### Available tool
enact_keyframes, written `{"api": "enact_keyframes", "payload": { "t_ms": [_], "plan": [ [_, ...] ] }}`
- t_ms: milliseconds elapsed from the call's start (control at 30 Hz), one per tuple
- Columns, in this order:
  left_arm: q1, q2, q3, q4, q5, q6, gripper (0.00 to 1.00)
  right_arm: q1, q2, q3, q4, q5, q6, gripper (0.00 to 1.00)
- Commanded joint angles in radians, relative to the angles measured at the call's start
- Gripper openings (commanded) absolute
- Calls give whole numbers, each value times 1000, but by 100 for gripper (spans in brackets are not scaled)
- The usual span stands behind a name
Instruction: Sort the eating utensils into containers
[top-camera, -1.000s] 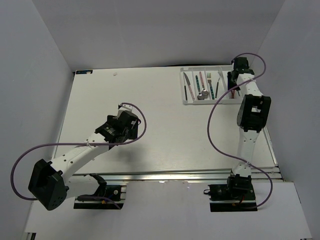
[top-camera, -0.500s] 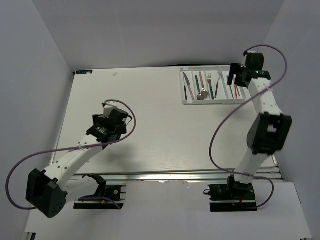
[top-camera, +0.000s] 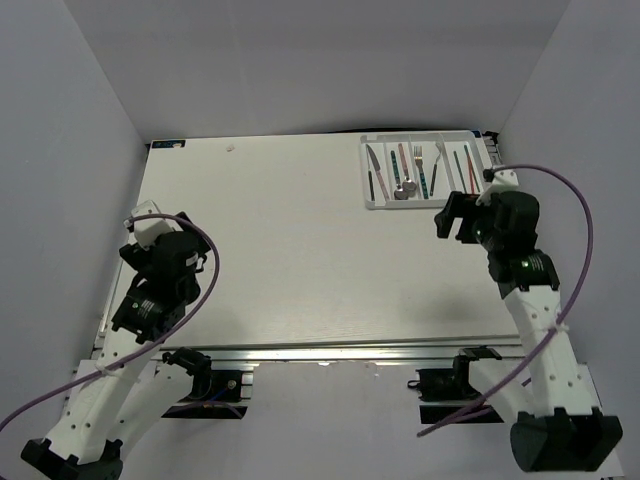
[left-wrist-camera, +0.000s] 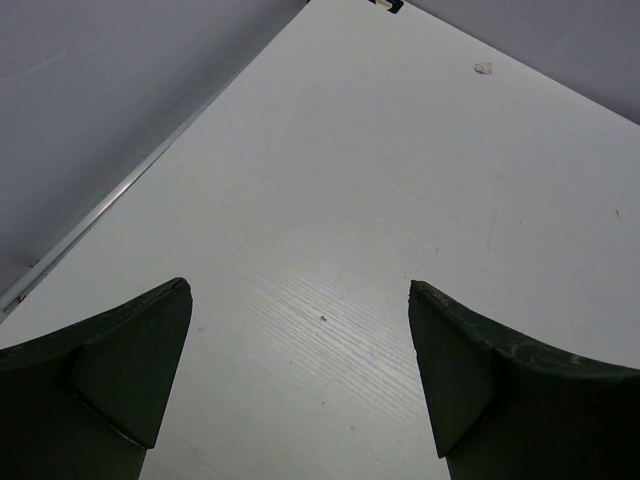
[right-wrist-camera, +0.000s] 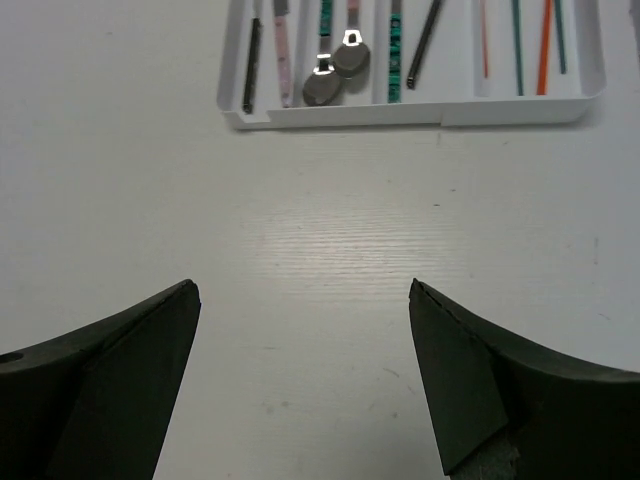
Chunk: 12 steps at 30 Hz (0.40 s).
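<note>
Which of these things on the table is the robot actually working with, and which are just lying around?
Job: white tray; spoons, knives, forks, chopsticks in its compartments.
Lying about: small white scrap; dark tag at the far corner.

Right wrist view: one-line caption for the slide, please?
Open right gripper above white table, facing flat white plastic tray of sorted utensils.

Tray (right-wrist-camera: 400, 115): one, white, four compartments.
Knives: two, tray's leftmost compartment: dark-handled knife (right-wrist-camera: 250, 60), pink-handled knife (right-wrist-camera: 283, 60).
Spoons: two, next compartment: teal-handled spoon (right-wrist-camera: 320, 88), other spoon (right-wrist-camera: 350, 58).
Forks: two, third compartment: teal-handled fork (right-wrist-camera: 396, 50), dark-handled fork (right-wrist-camera: 424, 45).
Chopsticks: four, rightmost compartment: two red chopsticks (right-wrist-camera: 484, 40), two teal chopsticks (right-wrist-camera: 517, 50).
Utensils in tray: ten.
</note>
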Motion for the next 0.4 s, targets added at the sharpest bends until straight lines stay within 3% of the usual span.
{"api": "enact_keyframes", "payload": {
  "t_ms": [0, 367],
  "plan": [
    [4, -21, 10, 13, -39, -6, 98, 46, -135, -72, 62, -89, 19, 89],
    [6, -36, -3, 17, -10, -6, 98, 103, -148, -121, 53, -40, 30, 89]
  ]
}}
